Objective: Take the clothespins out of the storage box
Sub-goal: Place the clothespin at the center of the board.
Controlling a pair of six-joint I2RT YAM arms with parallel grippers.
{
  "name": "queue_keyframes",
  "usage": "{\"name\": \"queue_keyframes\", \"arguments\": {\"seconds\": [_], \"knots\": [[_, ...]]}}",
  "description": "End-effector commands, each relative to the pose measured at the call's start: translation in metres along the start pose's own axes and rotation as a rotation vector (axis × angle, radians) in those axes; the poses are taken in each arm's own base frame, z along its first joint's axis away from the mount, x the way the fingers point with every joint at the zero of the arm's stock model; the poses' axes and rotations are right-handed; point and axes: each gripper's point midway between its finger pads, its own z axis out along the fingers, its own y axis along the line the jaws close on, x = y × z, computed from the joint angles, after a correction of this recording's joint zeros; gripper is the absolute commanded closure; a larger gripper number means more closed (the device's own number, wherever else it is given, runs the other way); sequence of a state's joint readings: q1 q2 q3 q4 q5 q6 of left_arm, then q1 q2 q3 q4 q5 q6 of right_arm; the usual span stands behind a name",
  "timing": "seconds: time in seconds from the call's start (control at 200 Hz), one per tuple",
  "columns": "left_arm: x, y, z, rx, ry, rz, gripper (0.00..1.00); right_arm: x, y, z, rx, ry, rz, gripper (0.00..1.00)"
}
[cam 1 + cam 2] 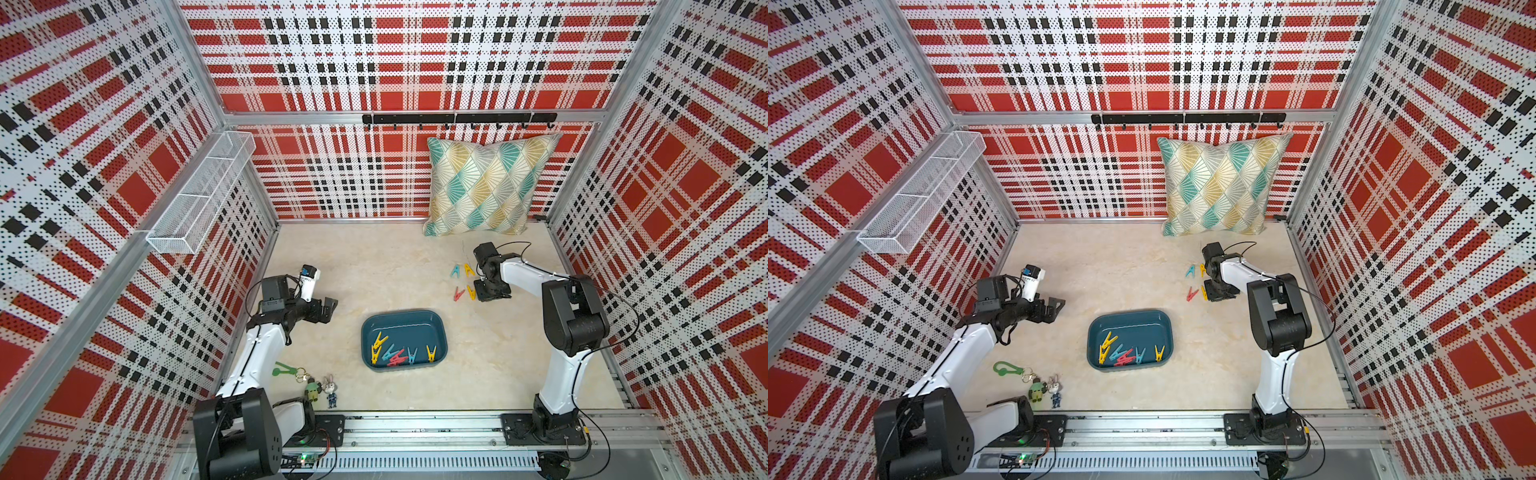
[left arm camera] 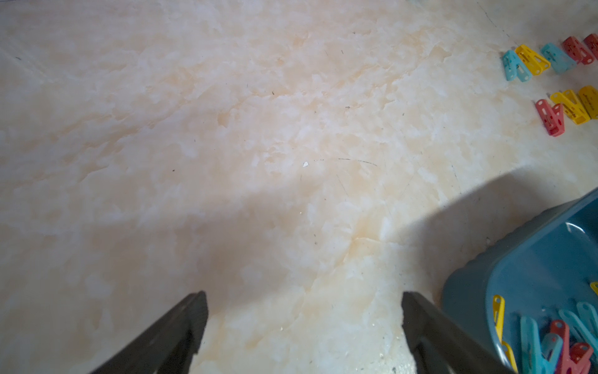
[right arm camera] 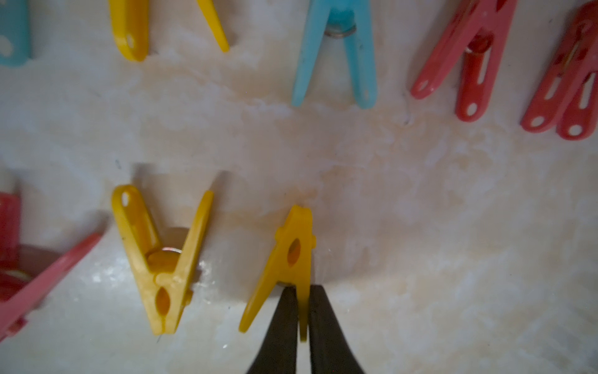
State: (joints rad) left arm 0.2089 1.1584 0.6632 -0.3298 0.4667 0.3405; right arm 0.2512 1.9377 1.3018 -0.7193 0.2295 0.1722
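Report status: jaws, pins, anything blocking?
Left jaws open, empty, near storage box. Right jaws shut on yellow clothespin, low at the table among pins already out. Several clothespins left in box. Nothing blocking.

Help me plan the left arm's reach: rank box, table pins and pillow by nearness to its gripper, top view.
1. Box, beside the left gripper, centre.
2. Table pins, beyond the box, farther back.
3. Pillow, against the back wall.
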Motion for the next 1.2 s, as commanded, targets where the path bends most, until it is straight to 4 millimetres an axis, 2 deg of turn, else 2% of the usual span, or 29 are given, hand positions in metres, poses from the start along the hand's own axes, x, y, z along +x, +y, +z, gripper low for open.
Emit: {"name": "queue_keyframes", "arguments": {"seconds": [0.0,0.175,0.311,0.461,0.646,0.706,0.787,0.907,1.057,1.197], "knots": [[-0.017,0.002,-0.007,-0.006,-0.047,0.014,0.01,-0.005,-0.002,0.002,0.003,-0.002,0.001,0.83],[-0.018,0.001,-0.007,-0.004,-0.047,0.015,0.01,-0.005,-0.005,-0.004,0.009,-0.008,0.006,0.73],[-0.017,0.002,-0.007,-0.006,-0.045,0.012,0.01,-0.008,-0.007,-0.018,0.003,-0.026,0.013,0.71],[-0.017,0.002,-0.007,-0.006,-0.045,0.012,0.01,-0.015,-0.01,-0.051,-0.026,-0.084,0.039,0.69],[-0.016,0.003,-0.006,-0.01,-0.039,0.01,0.01,-0.02,0.002,-0.103,-0.158,-0.168,0.079,0.68],[-0.015,0.004,-0.006,-0.012,-0.037,0.008,0.01,-0.021,0.013,-0.122,-0.236,-0.205,0.099,0.68],[-0.016,0.004,-0.006,-0.013,-0.037,0.009,0.01,-0.019,0.038,-0.148,-0.359,-0.259,0.1,0.67],[-0.015,0.004,-0.005,-0.015,-0.035,0.007,0.01,-0.01,0.071,-0.178,-0.455,-0.312,0.082,0.64],[-0.014,0.004,-0.004,-0.013,-0.031,0.006,0.01,0.009,0.128,-0.199,-0.589,-0.309,-0.015,0.64],[-0.014,0.005,-0.004,-0.015,-0.032,0.004,0.01,0.027,0.179,-0.202,-0.643,-0.271,-0.083,0.64]]}}
